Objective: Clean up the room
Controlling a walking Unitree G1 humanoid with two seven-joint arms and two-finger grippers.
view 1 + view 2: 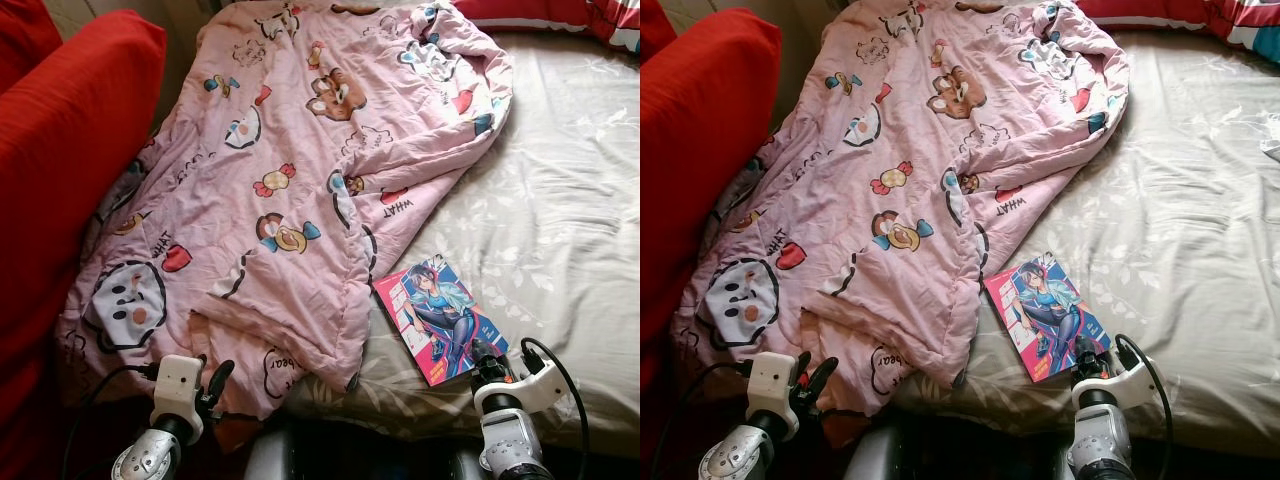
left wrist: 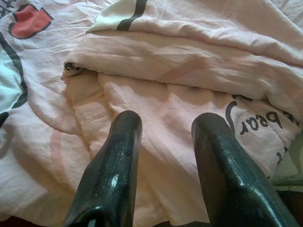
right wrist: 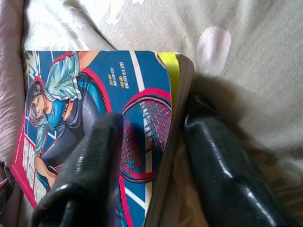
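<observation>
The right gripper (image 3: 147, 165) stands spread around the near corner of the comic book (image 1: 441, 317), one finger (image 3: 90, 165) lying over the cover and the other down on the bedsheet (image 1: 560, 200) beside the page edges; it has not closed, so the book is straddled, not grasped. The left gripper (image 2: 163, 161) also hangs parted, empty, just above the near hem of the pink cartoon quilt (image 1: 280, 170).

The tidying looks barely begun: the book lies flat on the sheet, touching the quilt's edge on the robot's right side, and the quilt sprawls rumpled and unfolded, a flap turned over near the book. Red cushions (image 1: 70, 140) lean along the quilt's far-left side.

The book is a thick paperback with yellow-edged pages and a glossy cover showing a blue-haired figure with a racket.
</observation>
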